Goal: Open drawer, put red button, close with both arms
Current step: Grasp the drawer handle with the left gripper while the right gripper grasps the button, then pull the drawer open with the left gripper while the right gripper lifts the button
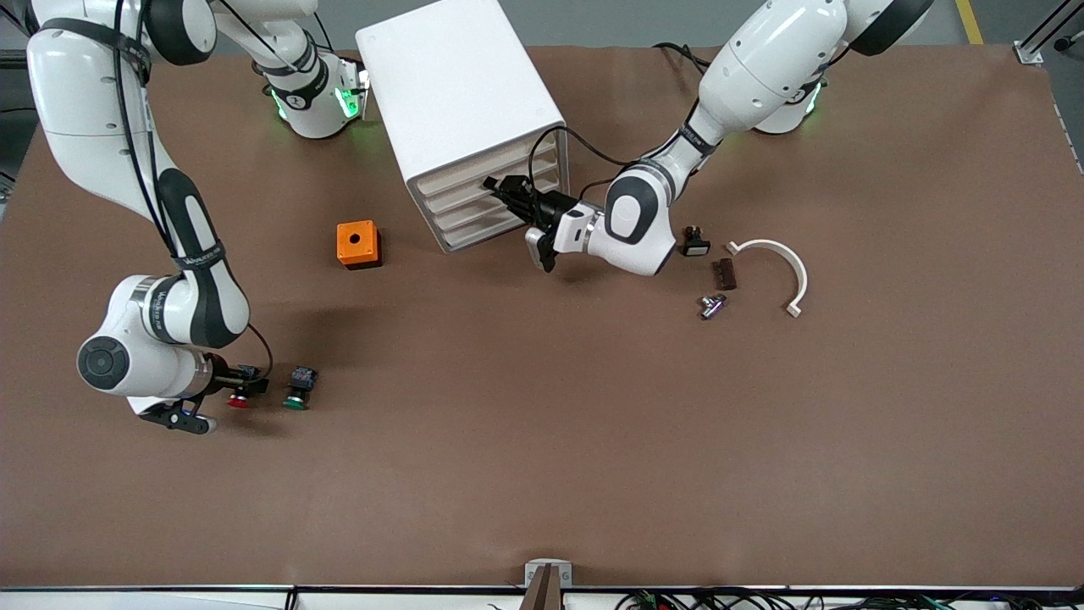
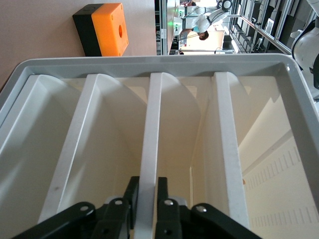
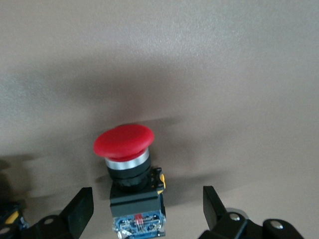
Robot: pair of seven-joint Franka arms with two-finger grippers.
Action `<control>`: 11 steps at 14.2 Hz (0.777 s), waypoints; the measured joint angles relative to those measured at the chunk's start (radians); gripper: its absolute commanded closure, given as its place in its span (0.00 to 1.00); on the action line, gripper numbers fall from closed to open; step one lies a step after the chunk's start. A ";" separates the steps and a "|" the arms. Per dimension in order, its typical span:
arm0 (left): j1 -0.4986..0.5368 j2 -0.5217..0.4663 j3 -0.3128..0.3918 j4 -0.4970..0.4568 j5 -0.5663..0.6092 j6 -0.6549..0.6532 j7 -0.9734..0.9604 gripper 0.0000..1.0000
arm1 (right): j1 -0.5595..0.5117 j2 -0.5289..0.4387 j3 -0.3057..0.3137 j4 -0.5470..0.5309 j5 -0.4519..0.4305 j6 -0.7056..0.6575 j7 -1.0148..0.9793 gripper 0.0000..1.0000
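Observation:
The white drawer cabinet (image 1: 461,110) stands near the arms' bases, and its drawers look closed. My left gripper (image 1: 508,193) is at the cabinet's front. In the left wrist view the left gripper (image 2: 147,199) is shut on one white drawer handle lip (image 2: 149,144). The red button (image 1: 239,400) lies on its side on the table toward the right arm's end. My right gripper (image 1: 241,385) is low over it. In the right wrist view the red button (image 3: 124,144) lies between the spread fingers (image 3: 79,211) of the open right gripper (image 3: 148,209), which do not touch it.
A green-capped button (image 1: 296,398) lies beside the red one. An orange box (image 1: 358,244) sits beside the cabinet. Toward the left arm's end lie a small black part (image 1: 694,244), a brown piece (image 1: 724,274), a metal piece (image 1: 713,305) and a white curved clip (image 1: 775,263).

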 measured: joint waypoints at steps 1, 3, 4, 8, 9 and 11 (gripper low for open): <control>0.000 0.002 0.000 0.000 0.000 0.001 0.003 0.97 | 0.000 0.000 0.000 0.000 0.000 -0.002 0.000 0.40; 0.000 0.004 0.001 0.001 0.000 0.001 0.005 0.97 | 0.000 0.000 0.001 0.000 0.000 -0.004 0.000 0.59; 0.000 0.006 0.001 0.004 0.000 0.000 0.005 0.97 | 0.000 -0.001 0.001 0.000 0.001 -0.004 0.000 0.68; 0.000 0.020 0.006 0.021 0.000 -0.005 0.005 0.98 | 0.000 -0.004 0.004 0.001 0.001 -0.010 0.000 0.79; 0.000 0.023 0.009 0.025 0.000 -0.008 0.005 0.98 | 0.000 -0.005 0.004 0.002 0.001 -0.013 0.000 0.79; 0.000 0.027 0.024 0.036 0.000 -0.015 0.005 0.98 | 0.001 -0.009 0.004 0.006 0.001 -0.034 0.000 0.79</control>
